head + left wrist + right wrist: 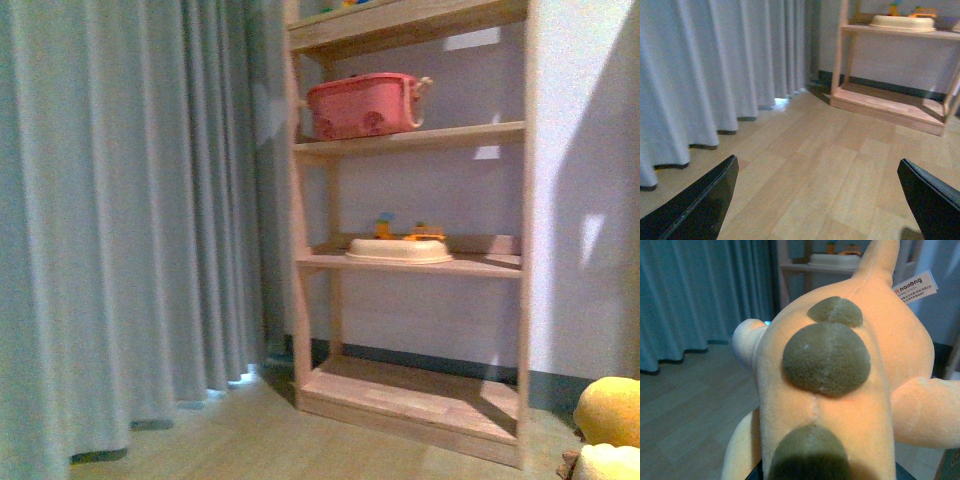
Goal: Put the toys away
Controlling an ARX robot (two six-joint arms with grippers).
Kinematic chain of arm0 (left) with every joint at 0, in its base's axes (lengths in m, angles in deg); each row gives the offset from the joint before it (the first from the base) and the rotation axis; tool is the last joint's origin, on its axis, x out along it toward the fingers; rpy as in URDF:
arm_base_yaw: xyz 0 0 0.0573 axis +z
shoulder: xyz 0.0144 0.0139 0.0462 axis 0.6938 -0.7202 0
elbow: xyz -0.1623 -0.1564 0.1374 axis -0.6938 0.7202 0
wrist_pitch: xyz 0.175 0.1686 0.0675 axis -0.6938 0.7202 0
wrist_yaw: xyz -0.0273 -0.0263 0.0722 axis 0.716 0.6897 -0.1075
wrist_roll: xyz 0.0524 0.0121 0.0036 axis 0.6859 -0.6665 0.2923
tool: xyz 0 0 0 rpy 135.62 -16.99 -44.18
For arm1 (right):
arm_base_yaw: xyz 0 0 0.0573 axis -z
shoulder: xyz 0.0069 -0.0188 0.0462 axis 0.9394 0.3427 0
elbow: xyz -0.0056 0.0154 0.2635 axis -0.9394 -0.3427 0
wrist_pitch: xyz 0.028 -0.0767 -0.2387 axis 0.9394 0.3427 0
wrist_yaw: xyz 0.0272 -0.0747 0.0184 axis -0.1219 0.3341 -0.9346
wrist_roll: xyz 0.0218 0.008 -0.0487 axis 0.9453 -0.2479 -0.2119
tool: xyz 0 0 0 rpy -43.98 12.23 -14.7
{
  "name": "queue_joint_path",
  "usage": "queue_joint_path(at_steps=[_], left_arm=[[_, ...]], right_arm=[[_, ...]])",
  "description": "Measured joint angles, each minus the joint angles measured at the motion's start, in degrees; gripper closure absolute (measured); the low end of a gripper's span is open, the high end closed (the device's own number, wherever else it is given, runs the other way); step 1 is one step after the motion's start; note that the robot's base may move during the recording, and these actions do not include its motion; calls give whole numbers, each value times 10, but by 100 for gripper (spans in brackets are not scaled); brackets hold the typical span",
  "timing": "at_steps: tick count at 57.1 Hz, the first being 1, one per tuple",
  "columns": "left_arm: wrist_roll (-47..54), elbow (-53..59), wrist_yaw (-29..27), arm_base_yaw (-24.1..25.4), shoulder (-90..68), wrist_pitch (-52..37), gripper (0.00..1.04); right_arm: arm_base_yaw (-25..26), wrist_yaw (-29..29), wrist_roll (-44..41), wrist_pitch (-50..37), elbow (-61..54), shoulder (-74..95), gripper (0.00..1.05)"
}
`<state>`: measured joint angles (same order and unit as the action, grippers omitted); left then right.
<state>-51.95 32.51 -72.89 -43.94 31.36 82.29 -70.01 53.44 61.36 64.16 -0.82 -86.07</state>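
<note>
Left end effector (pixel 817 160) spread above floor (pixel 790 125); curtain (pixel 705 65) beside, wooden shelf (pixel 885 104) ahead.

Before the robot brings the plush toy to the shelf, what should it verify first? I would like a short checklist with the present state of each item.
1. Right end effector's hold on the plush toy: cannot tell; the toy fills the right wrist view.
2. Left end effector free: ok; open, nothing between its fingers.
3. Room on the bottom shelf: ok; it looks bare.
4. Room on the middle shelf: probably not ok; the cream tray takes much of it.
5. Floor towards the shelf: ok; bare in the left wrist view.
</note>
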Motion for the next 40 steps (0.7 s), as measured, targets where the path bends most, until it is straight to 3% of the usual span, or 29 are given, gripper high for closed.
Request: queue_joint_path(at_steps=[40], left_arm=[[0, 0, 2, 0, 0, 0, 6]], right_arm=[[1, 4, 0, 0, 0, 0, 88]])
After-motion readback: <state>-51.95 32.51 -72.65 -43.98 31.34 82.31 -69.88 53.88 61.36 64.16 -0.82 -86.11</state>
